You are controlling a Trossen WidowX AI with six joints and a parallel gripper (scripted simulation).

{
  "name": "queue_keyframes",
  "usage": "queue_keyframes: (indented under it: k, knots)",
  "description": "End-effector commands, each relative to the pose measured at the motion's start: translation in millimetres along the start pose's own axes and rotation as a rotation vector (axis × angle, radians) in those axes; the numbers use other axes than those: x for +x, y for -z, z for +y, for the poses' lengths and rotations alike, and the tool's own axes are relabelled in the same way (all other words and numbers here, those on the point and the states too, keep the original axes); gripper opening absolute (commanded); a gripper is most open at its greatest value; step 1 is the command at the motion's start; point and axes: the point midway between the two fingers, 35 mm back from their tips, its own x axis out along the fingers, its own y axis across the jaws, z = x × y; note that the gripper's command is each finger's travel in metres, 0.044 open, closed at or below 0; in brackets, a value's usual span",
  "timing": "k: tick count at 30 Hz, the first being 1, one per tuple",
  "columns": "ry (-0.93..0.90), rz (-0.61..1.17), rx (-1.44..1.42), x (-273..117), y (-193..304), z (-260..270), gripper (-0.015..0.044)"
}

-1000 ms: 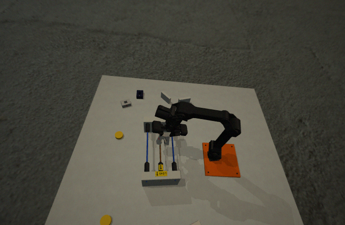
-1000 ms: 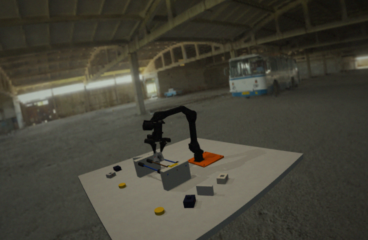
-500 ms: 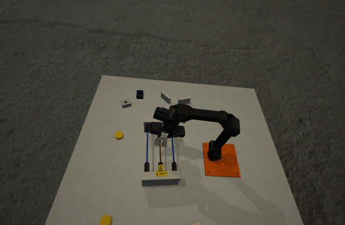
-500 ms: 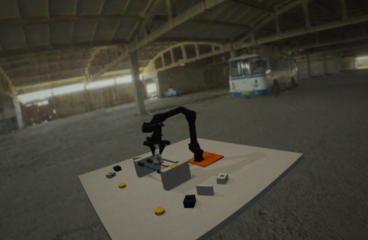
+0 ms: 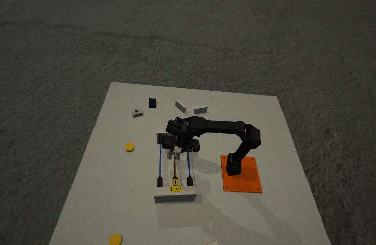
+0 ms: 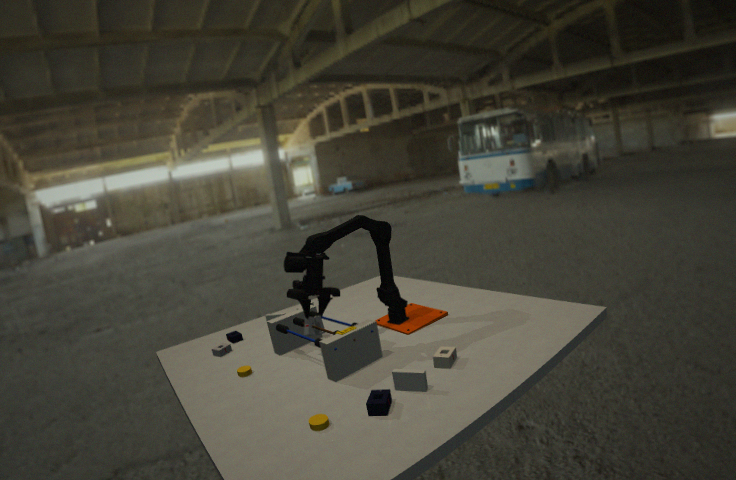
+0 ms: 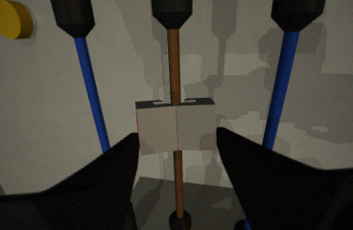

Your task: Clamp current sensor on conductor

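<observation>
Two halves of sensor (image 5: 170, 155) (image 7: 178, 128) gripped between jaws (image 5: 178, 150) (image 6: 315, 315); squeeze evenly, keeping brown conductor (image 5: 174, 166) (image 6: 322, 329) (image 7: 174, 67) centred.

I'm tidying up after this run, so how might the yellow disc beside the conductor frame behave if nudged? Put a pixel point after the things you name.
The yellow disc (image 5: 130, 147) (image 6: 244, 371) (image 7: 12, 19) would probably slide rather than tip, since it lies flat and low. Its round rim suggests it could roll if stood on edge. Its crisp outline hints that it is stiff.
</observation>
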Motion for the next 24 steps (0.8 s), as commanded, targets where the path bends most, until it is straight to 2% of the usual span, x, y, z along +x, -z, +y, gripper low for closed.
queue_keyframes:
  k: [1,24]
  knots:
    - [0.001,0.003,0.005,6.8,0.7,-1.0,0.0000]
    - [0.001,0.001,0.000,4.6,0.2,-0.4,0.0000]
